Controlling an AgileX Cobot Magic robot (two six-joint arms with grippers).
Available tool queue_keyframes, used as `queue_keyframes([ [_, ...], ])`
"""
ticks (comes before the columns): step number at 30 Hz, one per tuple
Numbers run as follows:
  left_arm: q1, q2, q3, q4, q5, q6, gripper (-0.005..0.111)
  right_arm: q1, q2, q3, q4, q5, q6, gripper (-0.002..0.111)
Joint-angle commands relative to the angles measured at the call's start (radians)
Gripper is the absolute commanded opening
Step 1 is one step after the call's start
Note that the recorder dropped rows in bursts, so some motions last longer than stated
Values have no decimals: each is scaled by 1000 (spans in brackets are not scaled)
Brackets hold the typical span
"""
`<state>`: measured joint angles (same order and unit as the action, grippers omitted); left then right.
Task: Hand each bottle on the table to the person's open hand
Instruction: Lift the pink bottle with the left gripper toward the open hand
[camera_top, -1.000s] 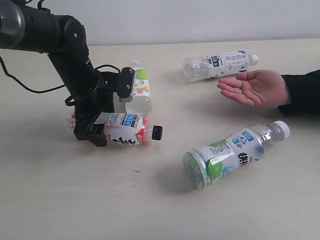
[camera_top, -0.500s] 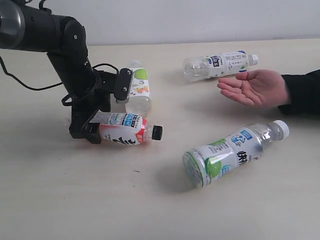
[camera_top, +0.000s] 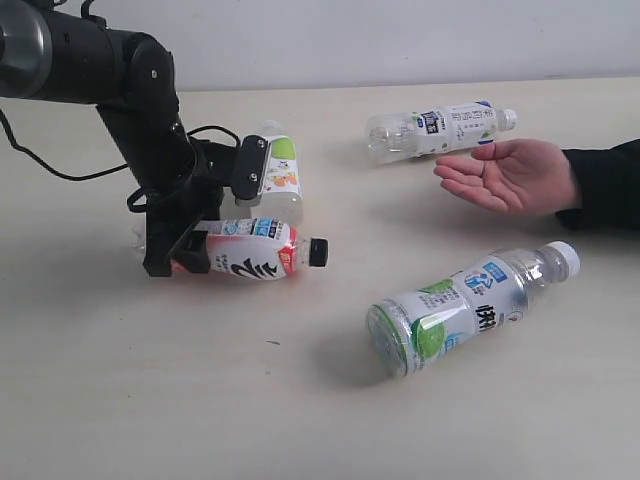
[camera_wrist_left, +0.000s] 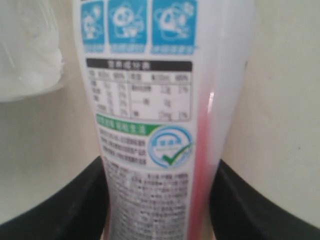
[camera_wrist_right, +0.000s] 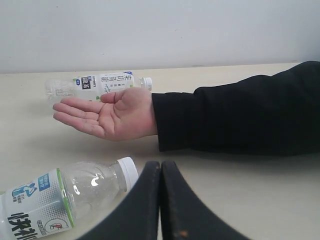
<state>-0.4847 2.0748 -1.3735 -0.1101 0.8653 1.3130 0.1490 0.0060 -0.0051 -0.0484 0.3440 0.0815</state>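
At the far left, the robot's left hand (camera_top: 185, 252) pinches the pink-red bottle (camera_top: 250, 256) near its base end. The left wrist view shows the two black fingers (camera_wrist_left: 65, 210) pressed against either side of the label. The bottle lies roughly level with its black cap (camera_top: 317, 250) pointing right. It sits at or barely above the worktop (camera_top: 120, 400), and I cannot tell whether it is clear of the surface.

Just behind that hand a green-and-orange-labelled bottle (camera_top: 281, 178) lies on its side, close to the arm. Further right, in the near half, a green-and-white bottle (camera_top: 460, 312) lies on its side with its white cap towards the right. On the far side lies the white-blue bottle (camera_top: 440, 128), just beyond the fingertips of the person's open hand (camera_top: 512, 176). That hand waits palm up, empty, at the right edge.

The robot's right hand (camera_wrist_right: 160, 172) is out of the exterior view. Its own camera shows the fingers pressed together on nothing, low and near the person's sleeve.

This looks like the first delivery, with the grasp made and the carry about to start. The next move calls for a lift high enough to pass the green-and-orange-labelled bottle and the near one. After that comes a rightward sweep to lay the bottle on the palm, and the grip should open only once the bottle rests there. Since the bottle is held near its base, the cap end may sag.
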Motion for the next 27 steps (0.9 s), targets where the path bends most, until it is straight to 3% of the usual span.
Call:
queue_keyframes([
  [1, -5, -4, 3, -4, 41, -8, 8, -6, -6, 5, -2, -6, 0, 1],
  [3, -5, -4, 3, -1, 49, -6, 0, -6, -6, 5, -2, -6, 0, 1],
  [21, -28, -92, 1, 0, 182, -16, 0, -6, -6, 5, -2, -6, 0, 1],
  [27, -124, -142, -54, 19, 227, -278, 0, -6, -6, 5, -2, -6, 0, 1],
])
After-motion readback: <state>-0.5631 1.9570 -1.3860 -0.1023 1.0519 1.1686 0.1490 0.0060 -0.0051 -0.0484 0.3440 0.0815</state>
